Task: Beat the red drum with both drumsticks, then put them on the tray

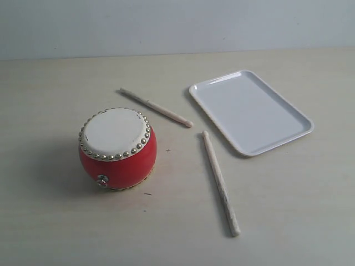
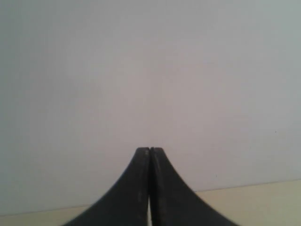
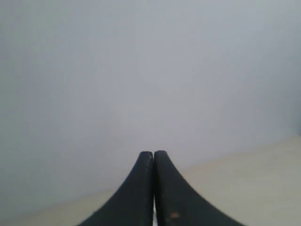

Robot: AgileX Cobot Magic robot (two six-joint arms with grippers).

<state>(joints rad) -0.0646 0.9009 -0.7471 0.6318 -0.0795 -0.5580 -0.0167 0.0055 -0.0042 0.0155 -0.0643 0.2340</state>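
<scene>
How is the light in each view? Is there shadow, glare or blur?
Exterior view: soft light; the round red drum with cream skin throws a faint shadow leftward; glare on the glossy white rectangular tray's rim. Wrist views: black left gripper and right gripper slightly blurred.

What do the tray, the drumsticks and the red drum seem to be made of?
Tray: probably plastic, glossy white, showing sheen along its rim. Drumsticks: likely wood, pale, matt. Red drum: painted body, material unclear; cream skin-like top, ringed by shiny metal-looking studs.

Looks like lab test bench: plain beige tabletop [image 1: 61, 233] against blank pale grey wall [image 1: 166, 22].
</scene>
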